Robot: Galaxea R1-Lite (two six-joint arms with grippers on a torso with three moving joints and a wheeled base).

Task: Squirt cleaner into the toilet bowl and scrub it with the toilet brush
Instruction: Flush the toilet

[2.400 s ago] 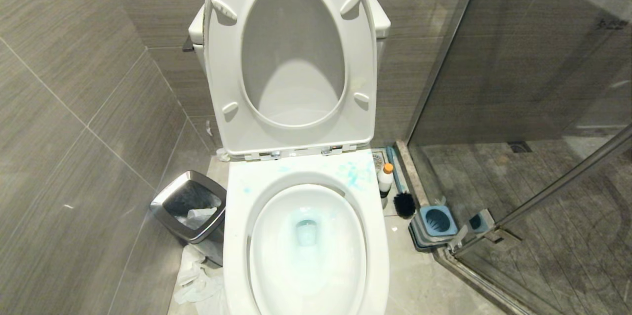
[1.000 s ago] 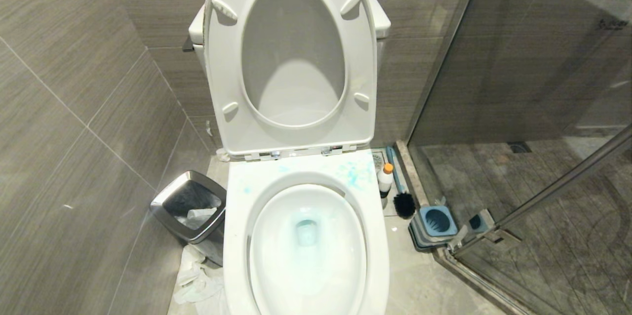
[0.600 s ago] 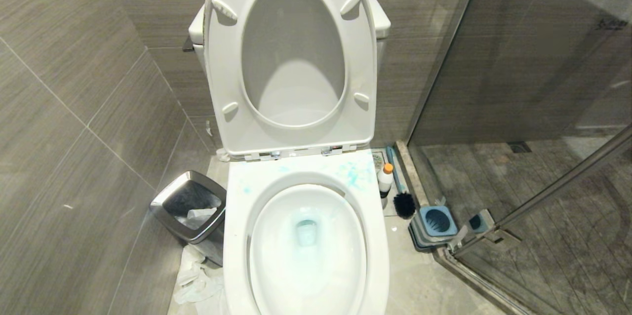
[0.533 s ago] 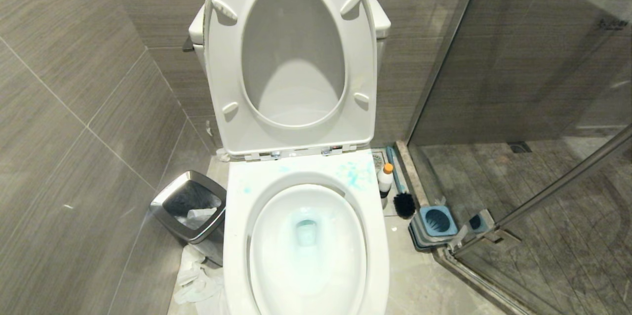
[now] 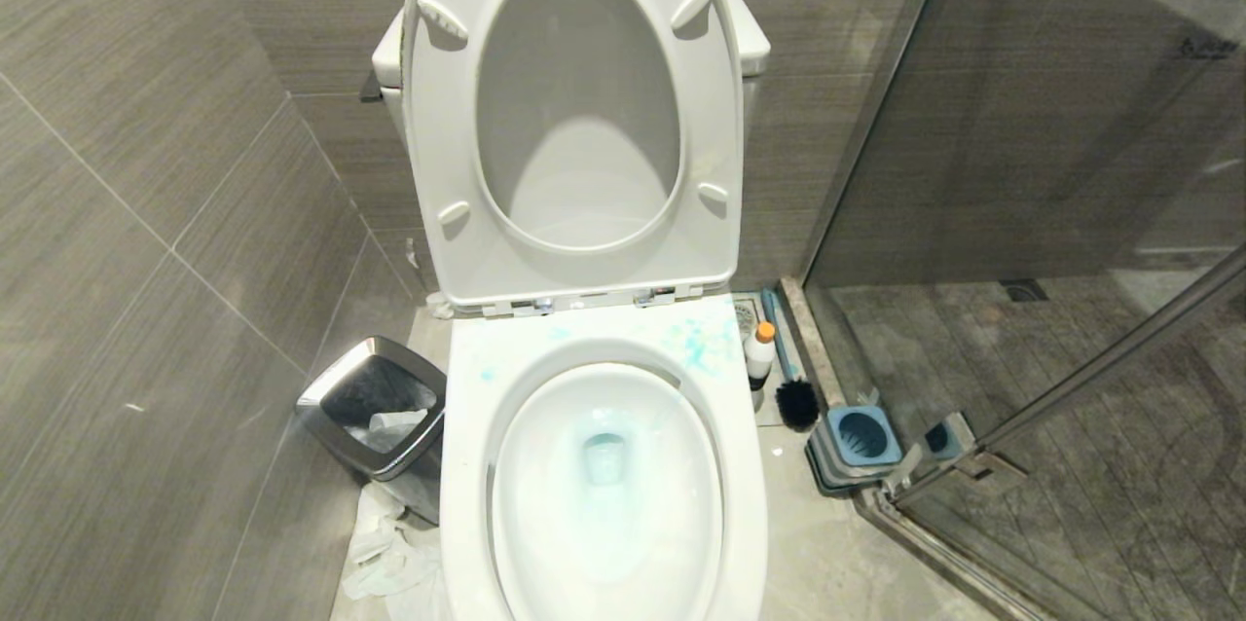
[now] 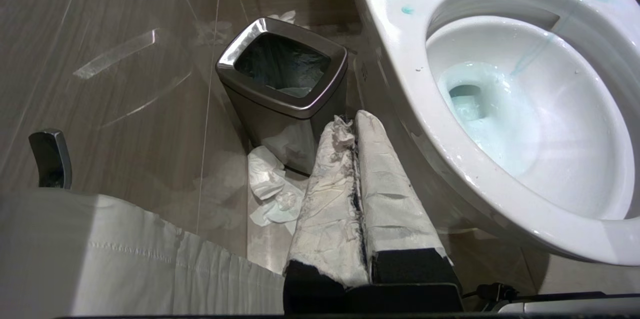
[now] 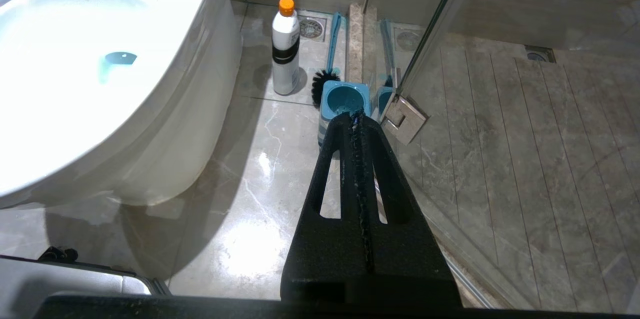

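The white toilet bowl [image 5: 467, 426] fills the middle of the head view with seat and lid raised; blue-teal liquid tints its water and smears the rim [image 6: 395, 24]. On the floor to its right the cleaner [image 5: 759, 353] stands upright, white with an orange cap [image 7: 286, 6]. To the right of it the toilet brush [image 5: 796, 401] lies on the floor, black head toward me, slate-blue handle [image 7: 333, 39] along the shower sill. Neither arm shows in the head view. My left gripper [image 6: 351, 121], wrapped in white paper, hangs shut and empty beside the bowl. My right gripper [image 7: 355, 116] hangs shut and empty above the floor.
A steel-rimmed waste bin [image 5: 375, 412] stands left of the bowl with crumpled paper [image 5: 389, 553] on the floor beside it. The blue-grey brush holder [image 5: 857, 441] sits by the glass shower door's hinge [image 7: 402, 119]. Tiled walls close in on the left and behind.
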